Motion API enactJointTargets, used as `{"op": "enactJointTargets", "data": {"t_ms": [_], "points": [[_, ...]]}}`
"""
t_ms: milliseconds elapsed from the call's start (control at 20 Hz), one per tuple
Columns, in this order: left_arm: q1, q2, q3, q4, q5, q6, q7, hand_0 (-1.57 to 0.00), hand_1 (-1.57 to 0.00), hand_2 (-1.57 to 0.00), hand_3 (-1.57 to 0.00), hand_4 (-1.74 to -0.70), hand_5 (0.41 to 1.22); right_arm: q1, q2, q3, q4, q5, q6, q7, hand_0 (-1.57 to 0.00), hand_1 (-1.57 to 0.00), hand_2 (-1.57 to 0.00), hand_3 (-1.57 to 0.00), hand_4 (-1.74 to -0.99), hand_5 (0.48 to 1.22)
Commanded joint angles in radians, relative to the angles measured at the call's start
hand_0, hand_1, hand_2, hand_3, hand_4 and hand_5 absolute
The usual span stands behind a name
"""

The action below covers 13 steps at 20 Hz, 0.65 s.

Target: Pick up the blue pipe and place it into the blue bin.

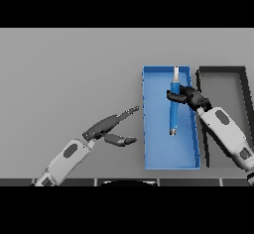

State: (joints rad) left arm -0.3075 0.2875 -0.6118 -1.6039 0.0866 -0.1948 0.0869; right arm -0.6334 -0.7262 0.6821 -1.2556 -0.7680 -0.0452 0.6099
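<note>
- Two arms are being shown over the grey table point(64, 69), one from each lower corner of the head view.
- The blue pipe point(174, 110) is being held by the right hand point(191, 96), whose dark fingers point(173, 96) are being curled round the pipe's upper part.
- The pipe is being kept lengthwise over the blue bin point(171, 161), running from the bin's far end towards its middle, and is being seen wholly within the bin's outline.
- A pale tip is being shown at the pipe's far end, close to the bin's far wall, while a darker ring is being shown at its near end.
- Whether the pipe is being rested on the bin's floor or held above it cannot be told from this view.
- The right arm is being brought in from the lower right, crossing the bin's right wall and the left wall of the dark bin point(223, 87).
- The dark bin is being seen just beside the blue bin, on its right, the two lying side by side.
- The left hand point(110, 126) is being held apart from the blue bin, to its left, above bare table.
- Its fingers are being kept straight and relaxed, pointed towards the bin's left wall, with the thumb spread below them and nothing held.
</note>
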Motion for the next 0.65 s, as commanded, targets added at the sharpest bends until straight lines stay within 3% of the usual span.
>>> {"op": "enactJointTargets", "data": {"t_ms": [0, 250, 350, 600], "points": [[0.006, -0.008, -0.006, 0.004, -0.002, 0.003, 0.007, 0.00, 0.00, 0.00, 0.00, -0.83, 0.471, 0.001, -0.011, 0.010, -0.009, 0.000, -0.008, 0.000, -0.12, -0.09, -0.09, -0.05, -1.189, 0.880], [0.005, 0.000, -0.003, -0.013, 0.004, 0.004, 0.027, 0.00, 0.00, 0.00, 0.00, -0.83, 0.472, -0.006, -0.015, 0.017, -0.004, 0.014, -0.026, -0.008, -0.04, -0.03, -0.03, -0.02, -1.182, 0.795], [0.015, 0.001, -0.010, -0.009, -0.012, 0.010, 0.013, 0.00, 0.00, 0.00, 0.00, -0.83, 0.470, -0.002, -0.006, 0.011, 0.003, 0.007, -0.027, -0.029, -0.03, -0.02, -0.02, -0.01, -1.176, 0.783], [-0.019, -0.015, -0.004, -0.011, -0.011, 0.021, 0.050, 0.00, 0.00, 0.00, 0.00, -0.83, 0.474, -0.017, -0.009, 0.020, -0.012, 0.015, -0.025, -0.011, -0.02, -0.01, -0.01, -0.01, -1.186, 0.769]]}}
